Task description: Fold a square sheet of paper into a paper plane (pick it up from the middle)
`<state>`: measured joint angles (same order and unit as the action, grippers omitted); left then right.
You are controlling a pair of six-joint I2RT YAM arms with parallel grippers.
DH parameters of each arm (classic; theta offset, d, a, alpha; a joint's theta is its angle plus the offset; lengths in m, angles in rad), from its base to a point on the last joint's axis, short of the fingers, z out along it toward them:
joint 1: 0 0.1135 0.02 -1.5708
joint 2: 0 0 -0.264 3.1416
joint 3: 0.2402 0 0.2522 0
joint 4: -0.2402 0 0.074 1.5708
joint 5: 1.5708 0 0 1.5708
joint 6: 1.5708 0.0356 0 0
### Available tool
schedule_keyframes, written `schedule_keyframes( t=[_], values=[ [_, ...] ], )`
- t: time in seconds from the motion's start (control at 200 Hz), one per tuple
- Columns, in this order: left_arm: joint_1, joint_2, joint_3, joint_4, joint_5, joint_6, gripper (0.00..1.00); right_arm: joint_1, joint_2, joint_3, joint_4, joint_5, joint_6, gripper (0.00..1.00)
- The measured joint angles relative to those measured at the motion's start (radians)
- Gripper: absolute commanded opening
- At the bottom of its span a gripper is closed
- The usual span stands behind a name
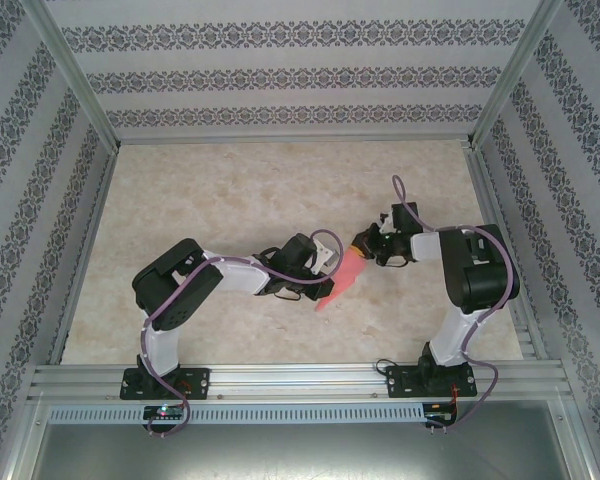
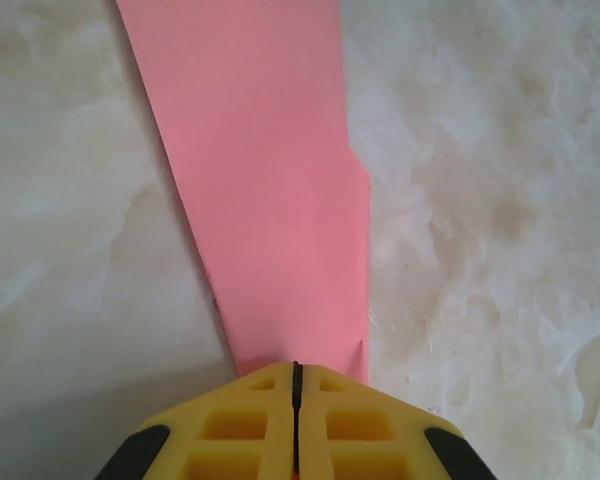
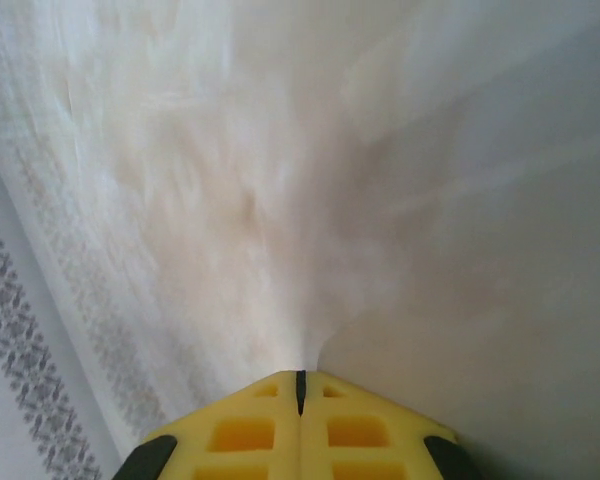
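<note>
Right, we start at the near edge, where both arm bases sit bolted to the metal rail [image 1: 300, 378], left arm [image 1: 175, 290] on the left, right arm [image 1: 475, 275] on the right. Both reach in toward the middle of the counter [image 1: 230, 200].

On the wrist camera, we see the left gripper [image 2: 296, 372] with its yellow fingers [image 2: 250, 420] pressed together, pinching the narrow end of the folded pink paper [image 2: 270, 180]. From that pinch the paper runs away from the fingers and widens as it goes, one long edge straight, the other with a small step in it. It is above the marbled counter.

From above, the paper [image 1: 345, 275] is a tapered strip between the two wrists, narrow tip toward the near side, wide end farther out by the right arm's wrist.

The right gripper [image 3: 300, 378] has its fingers shut tight on the paper's wide end, with just pale counter ahead.

Beyond that, bare counter runs to the patterned back wall [image 1: 300, 80].
</note>
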<state>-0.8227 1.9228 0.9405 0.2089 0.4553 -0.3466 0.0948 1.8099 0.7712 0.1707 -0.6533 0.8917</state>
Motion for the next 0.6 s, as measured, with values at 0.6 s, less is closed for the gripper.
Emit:
schedule_keyframes(
  t=[0.6],
  values=[
    [0.0, -0.007, 0.023, -0.055, 0.016, 0.0, 0.1, 0.023, -0.286, -0.035, -0.124, 0.051, -0.071, 0.03]
  ],
)
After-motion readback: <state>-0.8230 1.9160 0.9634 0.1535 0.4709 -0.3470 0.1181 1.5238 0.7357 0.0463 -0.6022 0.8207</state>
